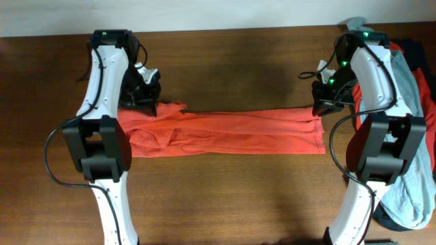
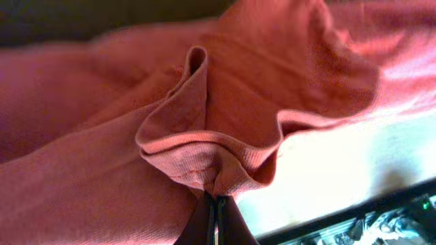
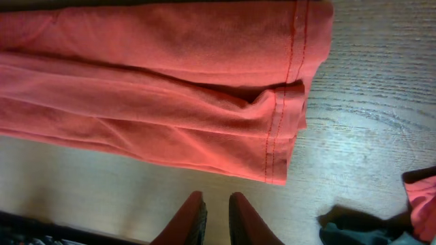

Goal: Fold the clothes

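The orange-red T-shirt (image 1: 231,133) lies across the middle of the tabletop (image 1: 225,197), folded lengthwise into a long, narrow band that runs left to right. That first fold looks done. The right end is tidy, with the hem edges stacked and nearly flush. The left end is rumpled, its layers bunched and ridged. The left tool (image 2: 216,205) is closed on a pinch of that bunched cloth at the band's far-left corner. The right tool (image 3: 216,216) hovers just off the hem end with its fingers a narrow gap apart, and it holds nothing. What is left, by my reading, is to smooth the left end, fold the band crosswise into a compact packet, and then do the other garments. Those lie in a heap at the right edge of the tabletop: a grey-blue piece (image 1: 409,184), a red piece (image 1: 427,88) and a navy piece (image 1: 412,49), none of them folded. The heap sits close behind the right arm (image 1: 375,88) and partly under it, near the hem, so a crosswise fold from that side has little room. Nothing lies on the band itself.
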